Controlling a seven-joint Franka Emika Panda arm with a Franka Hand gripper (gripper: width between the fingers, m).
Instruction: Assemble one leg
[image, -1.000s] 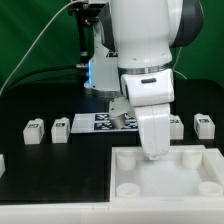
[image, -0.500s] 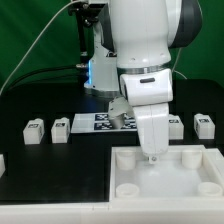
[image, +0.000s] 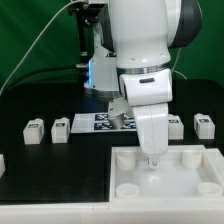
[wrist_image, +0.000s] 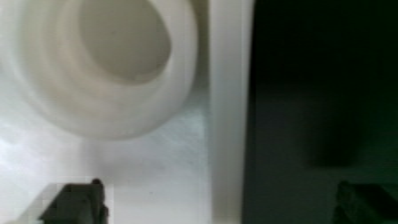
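Note:
Four small white legs with tags stand in a row on the black table: two toward the exterior view's left (image: 35, 131) (image: 60, 129) and two toward its right (image: 175, 126) (image: 205, 125). My gripper (image: 152, 163) is down at the back edge of the large white tray (image: 190, 185), close to the nearer right-hand leg. In the wrist view the gripper (wrist_image: 221, 205) is open and empty. One fingertip (wrist_image: 71, 203) is over the tray and the other is over the black table. A round corner socket (wrist_image: 116, 60) of the tray is at the upper left of that view.
The marker board (image: 98, 122) lies behind the tray between the leg pairs. The arm's body hides the middle of the row. A white object (image: 2, 162) shows at the exterior view's left edge.
The gripper has opened but otherwise held still. The legs have not moved.

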